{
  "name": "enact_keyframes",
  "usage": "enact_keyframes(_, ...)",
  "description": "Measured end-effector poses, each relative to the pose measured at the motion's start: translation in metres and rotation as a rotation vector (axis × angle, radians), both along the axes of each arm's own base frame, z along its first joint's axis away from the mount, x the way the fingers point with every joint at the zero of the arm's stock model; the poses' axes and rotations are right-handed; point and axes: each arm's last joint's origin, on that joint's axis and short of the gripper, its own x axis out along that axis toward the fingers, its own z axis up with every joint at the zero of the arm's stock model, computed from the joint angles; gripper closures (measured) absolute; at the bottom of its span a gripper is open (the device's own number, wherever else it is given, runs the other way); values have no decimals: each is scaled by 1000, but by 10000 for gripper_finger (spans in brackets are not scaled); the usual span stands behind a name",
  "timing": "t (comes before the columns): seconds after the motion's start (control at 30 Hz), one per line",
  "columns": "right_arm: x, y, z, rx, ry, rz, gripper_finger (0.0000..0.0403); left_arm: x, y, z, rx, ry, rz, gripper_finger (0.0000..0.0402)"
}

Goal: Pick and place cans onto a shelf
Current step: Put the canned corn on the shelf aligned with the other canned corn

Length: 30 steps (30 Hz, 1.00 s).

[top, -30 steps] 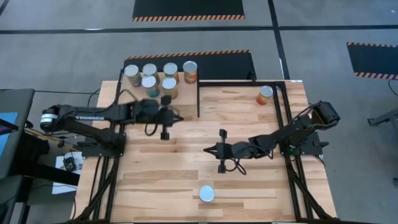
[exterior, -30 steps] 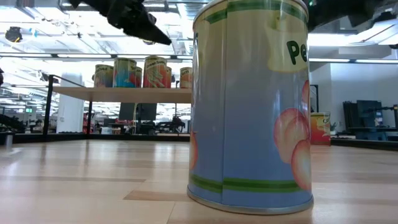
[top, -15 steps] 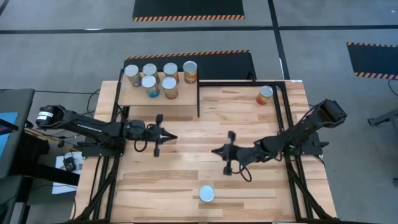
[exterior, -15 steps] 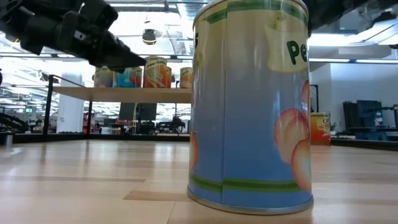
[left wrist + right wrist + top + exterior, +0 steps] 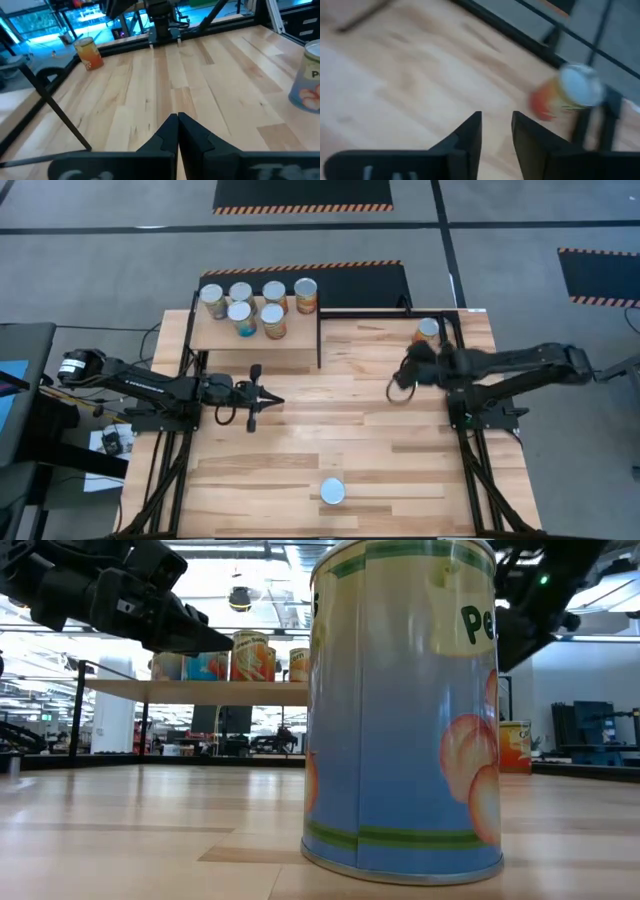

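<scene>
Several cans (image 5: 256, 305) stand upright on the shelf (image 5: 255, 338) at the far left. An orange can (image 5: 427, 330) stands near the table's far right corner, also in the right wrist view (image 5: 567, 92). A blue can (image 5: 332, 492) stands upright near the front edge and fills the low view (image 5: 400, 710). My right gripper (image 5: 408, 362) hovers open just short of the orange can (image 5: 496, 131), with nothing between its fingers. My left gripper (image 5: 268, 400) is shut and empty over the table's left middle, in front of the shelf (image 5: 177, 127).
The shelf's black frame legs (image 5: 319, 340) stand on the table beside the left gripper's path. A black rail (image 5: 460, 340) runs along the table's right edge by the orange can. Bare planks (image 5: 340, 420) lie between the two grippers.
My right gripper has swung from the table's middle toward the far right corner and now points at the orange can. My left gripper has drawn back from the shelf toward the near edge, then held still. No can has moved.
</scene>
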Motion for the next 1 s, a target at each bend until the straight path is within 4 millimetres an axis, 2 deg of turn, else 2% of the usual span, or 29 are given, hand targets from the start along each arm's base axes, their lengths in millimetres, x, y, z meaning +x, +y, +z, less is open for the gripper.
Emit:
enact_keyframes(0.17,-12,-49,2,47,61,-140,242,0,0,0,6,-2,10,401)
enact_keyframes(0.43,-30,-120,-7,129,29,-368,209,0,1,-1,24,5,17,401)
enact_keyframes(0.67,-26,-152,-20,125,-18,-432,211,0,1,-1,33,9,15,401)
enact_keyframes(1.0,-11,-177,-54,167,-10,-528,225,0,1,-1,29,14,18,401)
